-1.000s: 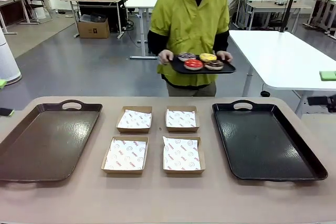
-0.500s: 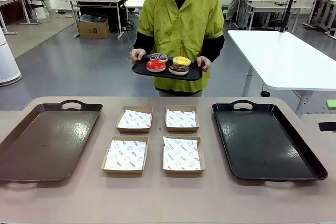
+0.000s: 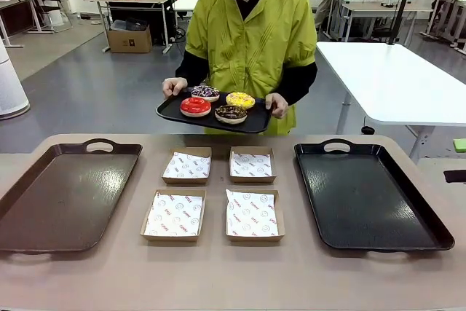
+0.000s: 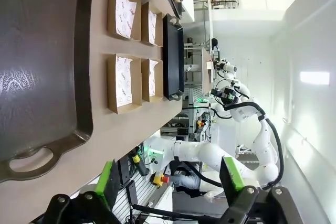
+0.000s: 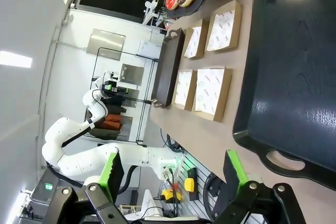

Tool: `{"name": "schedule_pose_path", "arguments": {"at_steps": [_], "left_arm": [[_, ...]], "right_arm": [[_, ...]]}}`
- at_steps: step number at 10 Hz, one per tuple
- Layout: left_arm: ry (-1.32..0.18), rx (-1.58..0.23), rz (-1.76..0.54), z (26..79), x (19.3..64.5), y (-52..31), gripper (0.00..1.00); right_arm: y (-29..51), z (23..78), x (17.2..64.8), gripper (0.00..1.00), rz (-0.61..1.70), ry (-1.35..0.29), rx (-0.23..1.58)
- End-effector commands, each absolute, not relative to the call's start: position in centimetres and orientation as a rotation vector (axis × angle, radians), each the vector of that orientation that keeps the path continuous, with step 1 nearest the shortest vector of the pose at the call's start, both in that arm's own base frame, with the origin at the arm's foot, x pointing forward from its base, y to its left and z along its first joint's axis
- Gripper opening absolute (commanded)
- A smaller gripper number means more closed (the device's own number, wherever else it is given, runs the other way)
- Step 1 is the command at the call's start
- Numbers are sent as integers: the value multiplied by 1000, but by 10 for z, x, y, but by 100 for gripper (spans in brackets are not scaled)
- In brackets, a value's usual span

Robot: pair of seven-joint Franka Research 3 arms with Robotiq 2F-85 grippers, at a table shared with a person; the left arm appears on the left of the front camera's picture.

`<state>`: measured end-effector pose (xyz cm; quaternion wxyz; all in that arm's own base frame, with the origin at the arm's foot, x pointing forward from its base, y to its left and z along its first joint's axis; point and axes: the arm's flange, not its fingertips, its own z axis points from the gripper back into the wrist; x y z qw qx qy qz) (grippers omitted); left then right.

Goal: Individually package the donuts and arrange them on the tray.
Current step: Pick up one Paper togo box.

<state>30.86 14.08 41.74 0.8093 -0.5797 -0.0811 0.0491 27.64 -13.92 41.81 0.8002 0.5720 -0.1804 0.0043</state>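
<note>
The donuts (image 3: 217, 104) are held beyond the four boxes (image 3: 213, 193); both tools (image 4: 170, 179) (image 5: 173, 174) are spread, so delivery is awaited.

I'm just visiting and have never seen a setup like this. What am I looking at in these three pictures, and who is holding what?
The wide picture is taken from the robot's side of a table, looking across at a person. The other two come from cameras on the robot's two wrists, so the room looks turned sideways there. At the bottom of each you see that arm's claw, two black fingers with green pads: the left claw and the right claw, both open and holding nothing.

On the table lie a brown tray, a black tray and, between them, four paper-lined cardboard boxes, with nothing in them.

The person holds a small black tray with four donuts: red, yellow, chocolate and dark-iced.
</note>
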Motion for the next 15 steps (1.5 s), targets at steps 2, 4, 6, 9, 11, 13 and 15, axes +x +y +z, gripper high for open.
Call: {"name": "schedule_pose_path", "arguments": {"at_steps": [2, 4, 6, 9, 11, 13, 15], "left_arm": [[-178, -1250, 107, 417, 309, 140, 100], [-178, -1250, 107, 417, 309, 140, 100], [-178, -1250, 107, 417, 309, 140, 100], [-178, -1250, 107, 417, 309, 140, 100], [-178, -1250, 107, 417, 309, 140, 100], [-178, -1250, 107, 417, 309, 140, 100], [-178, -1250, 107, 417, 309, 140, 100]], "right_arm": [[-139, 417, 277, 100, 12, -390, 1244], [-139, 417, 277, 100, 12, -390, 1244], [-139, 417, 277, 100, 12, -390, 1244], [-139, 417, 277, 100, 12, -390, 1244], [-139, 417, 277, 100, 12, -390, 1244], [-139, 417, 277, 100, 12, -390, 1244], [-139, 417, 277, 100, 12, -390, 1244]]}}
